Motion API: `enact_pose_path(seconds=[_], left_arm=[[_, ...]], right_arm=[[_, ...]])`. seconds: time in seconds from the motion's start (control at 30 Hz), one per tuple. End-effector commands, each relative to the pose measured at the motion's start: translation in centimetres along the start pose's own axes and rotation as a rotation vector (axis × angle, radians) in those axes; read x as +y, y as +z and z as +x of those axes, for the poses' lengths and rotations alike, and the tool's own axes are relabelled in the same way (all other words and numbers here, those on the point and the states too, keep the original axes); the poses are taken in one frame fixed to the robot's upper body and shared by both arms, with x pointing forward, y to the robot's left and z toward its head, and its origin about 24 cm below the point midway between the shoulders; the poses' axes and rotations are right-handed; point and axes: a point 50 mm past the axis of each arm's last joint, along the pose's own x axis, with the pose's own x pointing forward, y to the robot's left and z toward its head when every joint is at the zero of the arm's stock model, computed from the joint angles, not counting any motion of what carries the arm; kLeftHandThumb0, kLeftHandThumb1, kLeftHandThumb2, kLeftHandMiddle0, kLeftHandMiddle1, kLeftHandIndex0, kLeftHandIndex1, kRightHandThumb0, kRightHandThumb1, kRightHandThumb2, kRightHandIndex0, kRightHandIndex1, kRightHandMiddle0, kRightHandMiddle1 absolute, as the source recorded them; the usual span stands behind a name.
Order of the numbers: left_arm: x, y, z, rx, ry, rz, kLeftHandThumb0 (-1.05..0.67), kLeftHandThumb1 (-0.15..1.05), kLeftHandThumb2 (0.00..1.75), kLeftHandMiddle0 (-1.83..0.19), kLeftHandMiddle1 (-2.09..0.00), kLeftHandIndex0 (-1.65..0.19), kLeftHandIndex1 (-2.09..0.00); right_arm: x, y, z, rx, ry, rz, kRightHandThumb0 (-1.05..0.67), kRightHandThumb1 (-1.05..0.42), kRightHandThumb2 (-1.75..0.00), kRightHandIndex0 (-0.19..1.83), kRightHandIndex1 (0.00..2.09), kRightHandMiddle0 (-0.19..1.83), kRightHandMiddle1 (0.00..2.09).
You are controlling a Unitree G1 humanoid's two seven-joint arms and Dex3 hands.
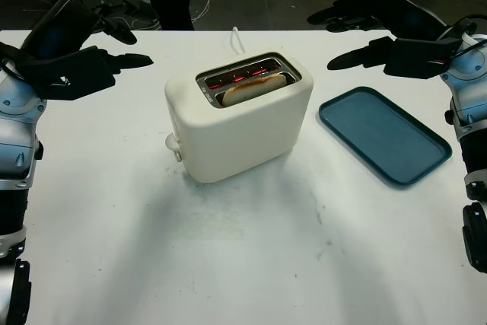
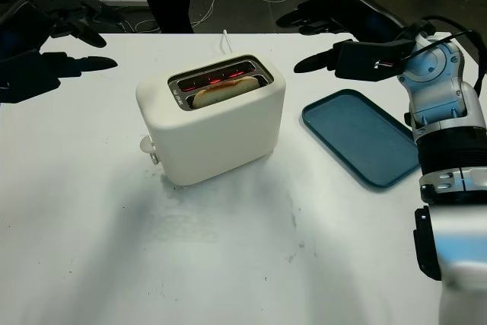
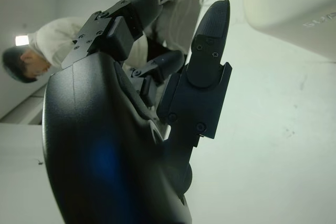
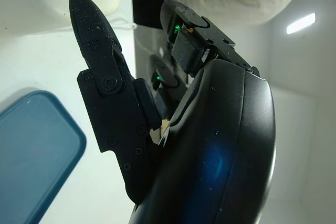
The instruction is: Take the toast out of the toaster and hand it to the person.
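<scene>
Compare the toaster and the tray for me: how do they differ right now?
The toaster is cream and boxy, standing tall; the tray is dark teal, flat and shallow. The toaster holds toast in its near slot, with its elements glowing red; the tray holds nothing. The toaster sits mid-table, the tray to its right, below the open right robot hand. Both rest on the white table, askew to its edges.

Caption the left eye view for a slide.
Toast sits in the toaster, open left hand and right hand raised either side.
</scene>
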Motion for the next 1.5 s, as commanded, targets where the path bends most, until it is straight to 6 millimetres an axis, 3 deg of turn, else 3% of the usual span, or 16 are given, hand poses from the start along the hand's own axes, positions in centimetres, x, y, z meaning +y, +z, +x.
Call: enact_pose_path(seconds=[0.0,1.47], left_arm=[[0.3,0.28,-0.08,-0.005,0.007,0.004,-0.43,0.86,0.01,-0.39,-0.96,-0.37,-0.73],[0.18,0.45,-0.34,0.004,0.009,0.01,-0.4,0.85,0.0,-0.42,-0.91,-0.42,-0.62]], right_arm=[[-0.64,0.33,-0.13,-0.01,-0.007,-0.01,-0.71,-0.85,0.0,0.72,0.0,0.67,0.0],[-0.75,0.36,-0.23,0.01,-0.028,-0.043,-0.63,-0.83,0.0,0.71,0.01,0.66,0.0]])
